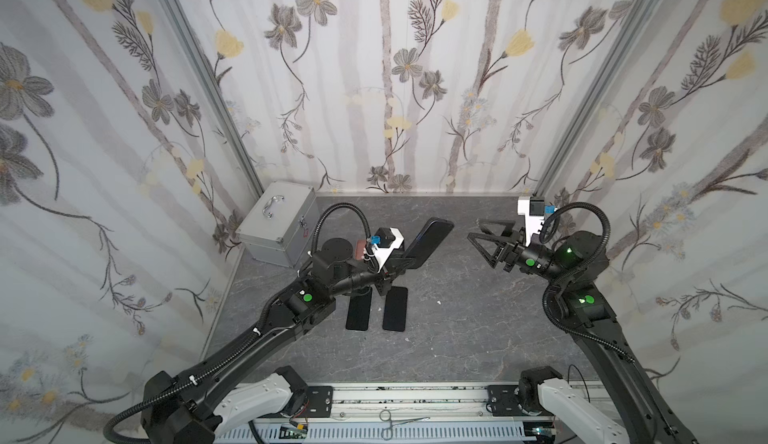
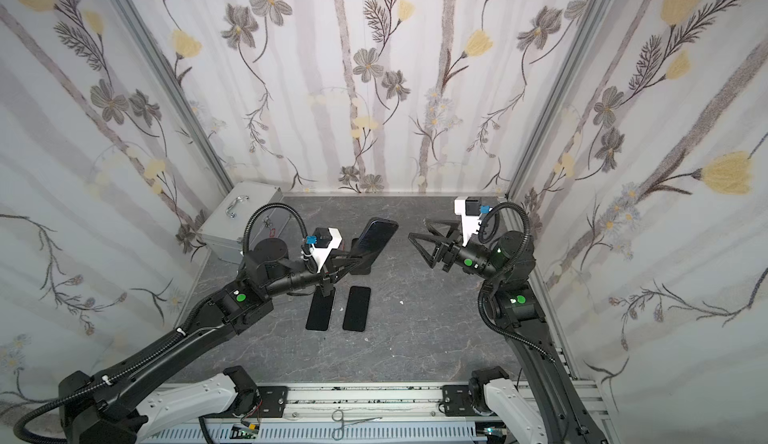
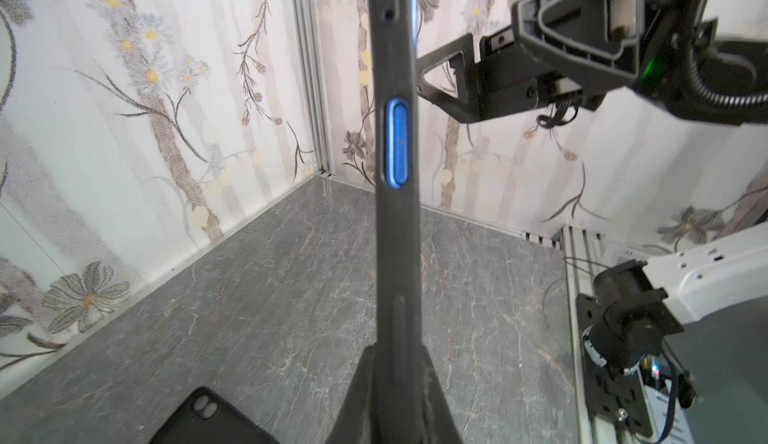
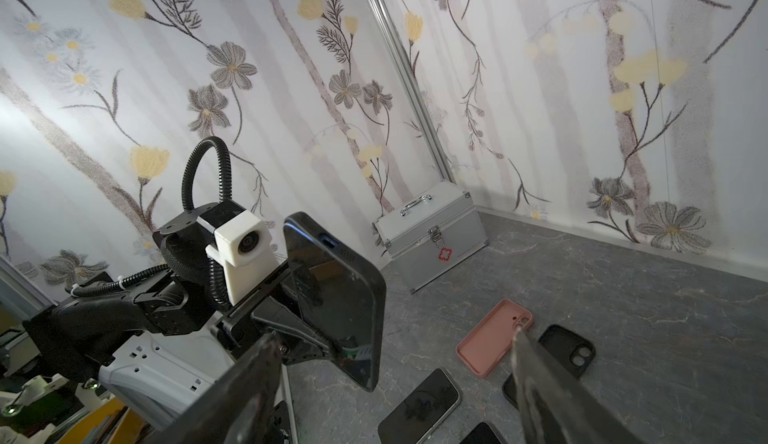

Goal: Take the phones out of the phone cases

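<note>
Holding cased phone (image 1: 430, 239) raised above table (image 1: 457, 338), centre of both top views, free end tilted toward upper right: left tool (image 3: 397, 361) clamped on its lower end. Right tool (image 1: 476, 229) spread wide, empty, well apart at right.

We judge phone stiff, glass-fronted, smooth, fragile if dropped. Phone case (image 3: 397, 254) dark, likely rubbery, lip should flex.

Best hold, we think: free upper corner of case, peel lip there.

Blue side button (image 3: 398, 142) shows through 1 cutout.

Hidden: lower end inside left tool, case back. Whether any corner sits loose, we cannot tell.
</note>
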Robot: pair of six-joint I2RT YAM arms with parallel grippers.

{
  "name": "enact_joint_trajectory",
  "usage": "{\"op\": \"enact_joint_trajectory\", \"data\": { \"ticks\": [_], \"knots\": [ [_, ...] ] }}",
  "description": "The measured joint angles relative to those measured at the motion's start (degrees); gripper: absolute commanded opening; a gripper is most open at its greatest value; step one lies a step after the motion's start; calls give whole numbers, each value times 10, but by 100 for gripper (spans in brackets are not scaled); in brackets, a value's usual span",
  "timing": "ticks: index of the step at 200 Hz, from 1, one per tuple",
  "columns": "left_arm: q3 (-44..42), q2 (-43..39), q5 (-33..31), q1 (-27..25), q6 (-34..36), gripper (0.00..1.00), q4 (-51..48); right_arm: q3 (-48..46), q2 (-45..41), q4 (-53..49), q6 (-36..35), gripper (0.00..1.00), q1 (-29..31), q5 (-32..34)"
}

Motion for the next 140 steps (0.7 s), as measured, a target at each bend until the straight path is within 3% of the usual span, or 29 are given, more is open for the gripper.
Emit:
{"op": "enact_joint_trajectory", "data": {
  "ticks": [27,71,140],
  "knots": [
    [-23,6,27,0,-97,0,115,-13,-2,52,-9,81,38,-9],
    [-20,48,72,-15,-219,0,264,-24,34,125,-7,66,94,-30],
    [-3,76,124,-32,-269,0,333,9,57,116,-42,38,106,-119]
  ]
}}
